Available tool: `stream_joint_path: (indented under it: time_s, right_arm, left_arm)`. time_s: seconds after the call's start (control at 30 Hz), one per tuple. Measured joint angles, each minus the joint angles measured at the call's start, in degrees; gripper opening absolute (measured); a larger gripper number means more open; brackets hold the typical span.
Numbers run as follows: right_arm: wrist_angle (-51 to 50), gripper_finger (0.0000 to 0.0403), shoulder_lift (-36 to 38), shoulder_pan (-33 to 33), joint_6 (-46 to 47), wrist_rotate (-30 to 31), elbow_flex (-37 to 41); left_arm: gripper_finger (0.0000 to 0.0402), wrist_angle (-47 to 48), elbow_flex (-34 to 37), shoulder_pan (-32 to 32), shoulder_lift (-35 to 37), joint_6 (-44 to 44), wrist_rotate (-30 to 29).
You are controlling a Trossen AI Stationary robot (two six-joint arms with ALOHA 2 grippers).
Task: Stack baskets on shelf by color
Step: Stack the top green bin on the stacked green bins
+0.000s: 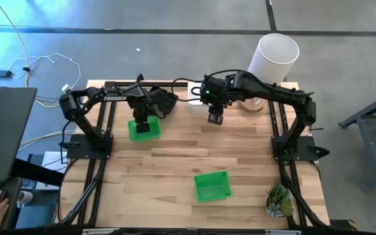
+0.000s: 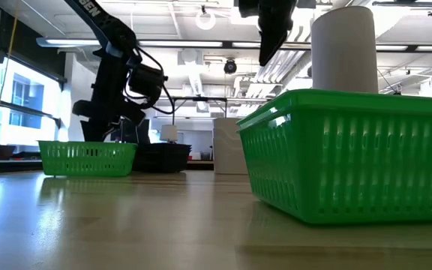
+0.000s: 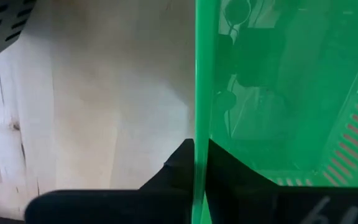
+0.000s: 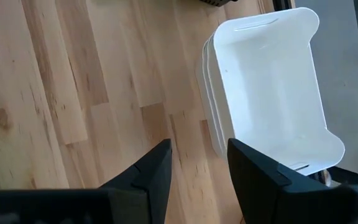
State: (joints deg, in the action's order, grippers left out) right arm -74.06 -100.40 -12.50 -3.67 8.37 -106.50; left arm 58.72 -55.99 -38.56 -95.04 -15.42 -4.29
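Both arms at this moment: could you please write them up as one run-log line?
left hand: shut on green basket rim | right hand: open, empty, raised beside white baskets | second green basket: loose, table front

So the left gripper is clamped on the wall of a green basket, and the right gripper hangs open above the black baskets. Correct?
Not quite. The left gripper does clamp the green basket wall, but the open right gripper hangs by the stacked white baskets, not the black ones, as the right wrist view shows.
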Motion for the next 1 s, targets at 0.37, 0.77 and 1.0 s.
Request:
stream_joint_path:
  time_s: [0.37,0.77,1.0]
  right_arm:
    - [0.0,0.0144,0.0,4.7,5.0,-0.1,0.0]
    - [-0.2,0.0144,0.0,14.6,16.3,1.8,0.4]
    - [-0.7,0.0144,-0.2,20.9,25.9,7.5,0.5]
  left_arm:
    - [0.0001,0.0,0.0,6.7,2.4,5.3,-1.3]
    - [0.0000,-0.3,0.0,15.1,9.7,13.8,-6.0]
    - [0.0000,-0.4,0.0,19.2,12.7,20.0,-8.6]
